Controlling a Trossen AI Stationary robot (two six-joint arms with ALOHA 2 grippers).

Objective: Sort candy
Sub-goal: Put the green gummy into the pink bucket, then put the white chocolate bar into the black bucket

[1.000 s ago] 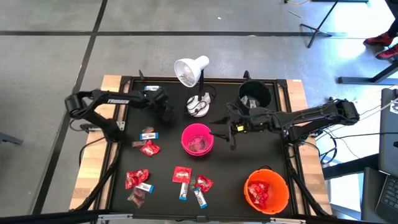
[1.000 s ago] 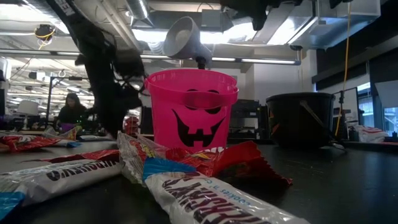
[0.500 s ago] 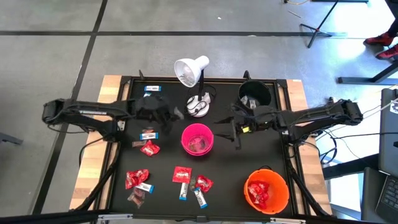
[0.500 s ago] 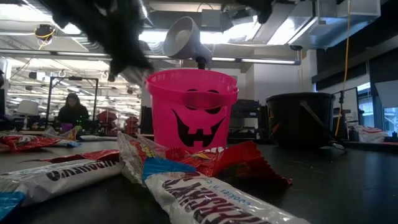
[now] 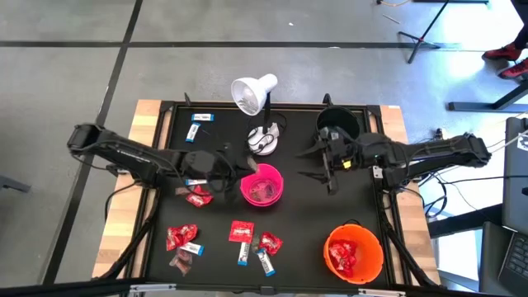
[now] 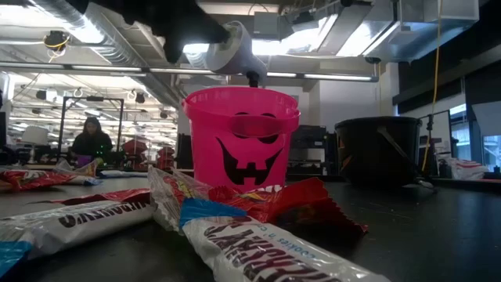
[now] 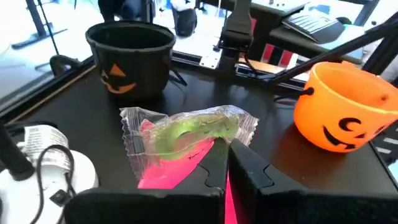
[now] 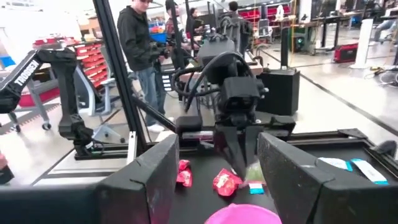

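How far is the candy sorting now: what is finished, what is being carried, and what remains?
Done: red packets lie in the orange bucket and some candy in the pink bucket. In hand: the left gripper holds a clear-wrapped green candy at the pink bucket's rim. Left: loose sweets on the black table. The right gripper waits open.

green sweet (image 7: 189, 129) in clear wrapper, pink bucket (image 5: 261, 185) with black grin, orange bucket (image 5: 353, 252), black bucket (image 5: 338, 124), red packets (image 5: 179, 237)

A white desk lamp (image 5: 254, 99), black bucket (image 5: 338, 124), pink bucket (image 5: 262, 185) and orange bucket (image 5: 353, 252) stand on the table (image 5: 289, 214).
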